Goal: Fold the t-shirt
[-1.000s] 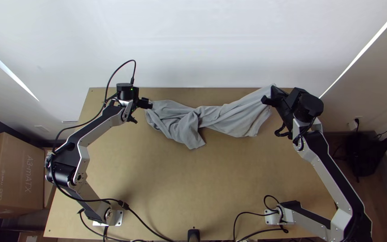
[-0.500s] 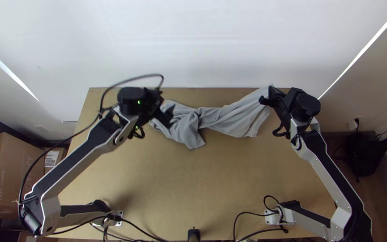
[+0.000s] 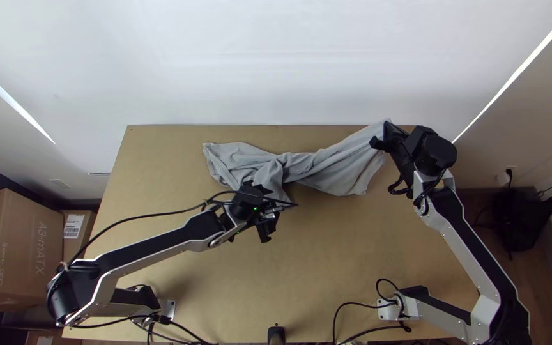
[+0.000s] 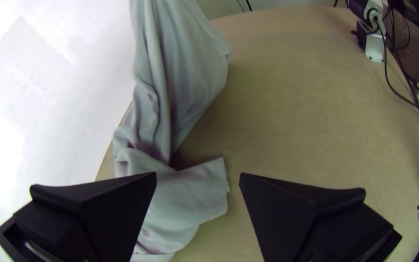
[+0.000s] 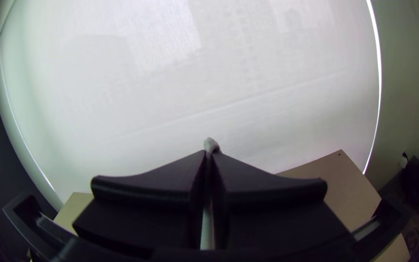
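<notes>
The grey t-shirt (image 3: 346,167) lies bunched and twisted along the table's far edge, its right end raised at my right gripper (image 3: 383,142). In the right wrist view my right gripper (image 5: 208,160) is shut on a bit of the t-shirt (image 5: 211,144), which pokes up between the fingertips. My left gripper (image 3: 271,214) is over the near flap of the cloth, covering part of it. In the left wrist view my left gripper (image 4: 198,177) is open, the t-shirt's loose flap (image 4: 195,194) lying below and between its fingers.
Bare wooden table (image 3: 327,262) spreads in front of the cloth. A pale wall (image 3: 289,64) rises behind the table's far edge. Black cables (image 3: 193,335) run along the near edge, and cardboard boxes (image 3: 17,249) stand beyond the left side.
My left gripper has left the t-shirt's left end and moved right and towards the near edge, across to the near flap. The right arm shifted slightly left at first; the cloth has hardly moved.
</notes>
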Tool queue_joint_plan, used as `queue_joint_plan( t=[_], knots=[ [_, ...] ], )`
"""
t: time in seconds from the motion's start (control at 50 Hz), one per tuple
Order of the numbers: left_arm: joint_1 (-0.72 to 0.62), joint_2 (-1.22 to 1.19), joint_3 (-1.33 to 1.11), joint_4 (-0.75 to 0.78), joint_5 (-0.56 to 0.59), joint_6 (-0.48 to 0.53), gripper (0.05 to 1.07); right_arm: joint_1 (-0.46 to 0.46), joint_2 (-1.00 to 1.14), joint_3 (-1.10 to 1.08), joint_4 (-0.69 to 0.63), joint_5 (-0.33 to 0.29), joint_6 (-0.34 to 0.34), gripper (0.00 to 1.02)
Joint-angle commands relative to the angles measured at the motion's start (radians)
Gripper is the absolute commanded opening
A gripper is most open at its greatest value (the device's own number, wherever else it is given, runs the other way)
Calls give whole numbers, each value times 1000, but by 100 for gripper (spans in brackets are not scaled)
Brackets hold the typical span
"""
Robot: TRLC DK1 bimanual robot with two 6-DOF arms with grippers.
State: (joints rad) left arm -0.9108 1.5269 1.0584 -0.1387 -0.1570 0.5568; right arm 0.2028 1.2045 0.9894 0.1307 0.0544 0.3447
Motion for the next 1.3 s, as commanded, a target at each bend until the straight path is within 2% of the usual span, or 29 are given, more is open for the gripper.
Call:
queue_joint_plan(
  t=[0.0, 0.1, 0.6, 0.86, 0.92, 1.28],
  knots=[
    [-37, 82, -14, 48, -22, 28, 84, -5, 1, -29, 40, 12, 30, 2],
    [-57, 141, -9, 116, -22, 37, 74, -3, -2, -49, 60, 12, 30, 2],
    [-26, 380, 180, 106, -41, 31, 74, -42, -3, -81, 83, 10, 28, 2],
    [-2, 431, 236, 83, -46, 31, 74, -51, -8, -90, 86, -1, 27, 2],
    [3, 434, 241, 79, -46, 31, 70, -51, -8, -92, 86, -2, 27, 2],
    [29, 469, 252, 39, -52, 18, 70, -54, -8, -94, 95, -5, 28, 2]
  ],
)
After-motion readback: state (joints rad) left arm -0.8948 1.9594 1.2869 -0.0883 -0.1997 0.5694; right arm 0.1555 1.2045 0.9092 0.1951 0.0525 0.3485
